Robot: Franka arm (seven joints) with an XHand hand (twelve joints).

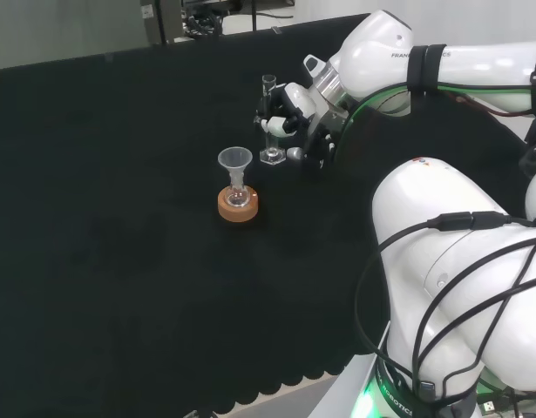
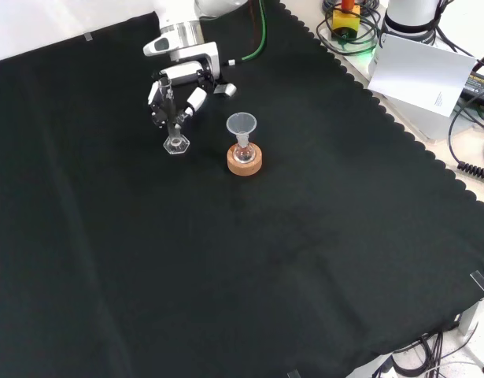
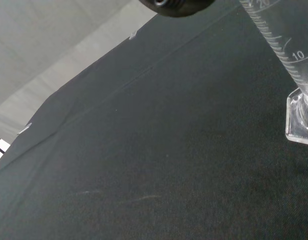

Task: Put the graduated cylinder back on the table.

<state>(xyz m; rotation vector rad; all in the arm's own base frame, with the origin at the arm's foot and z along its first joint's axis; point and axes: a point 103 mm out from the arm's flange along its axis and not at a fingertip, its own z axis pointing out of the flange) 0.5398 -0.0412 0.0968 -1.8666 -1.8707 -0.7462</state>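
The graduated cylinder (image 1: 269, 122) stood upright with its base on or just above the black cloth (image 1: 119, 218); contact could not be confirmed. It was of clear glass, narrow, with a flat angular foot and printed marks, and looked empty. The hand (image 1: 294, 117) had its fingers curled round the tube. Judged nearly complete: release and withdrawal remained. Near it, a small flask with a funnel (image 1: 235, 162) sat in a cork ring (image 1: 238, 205).
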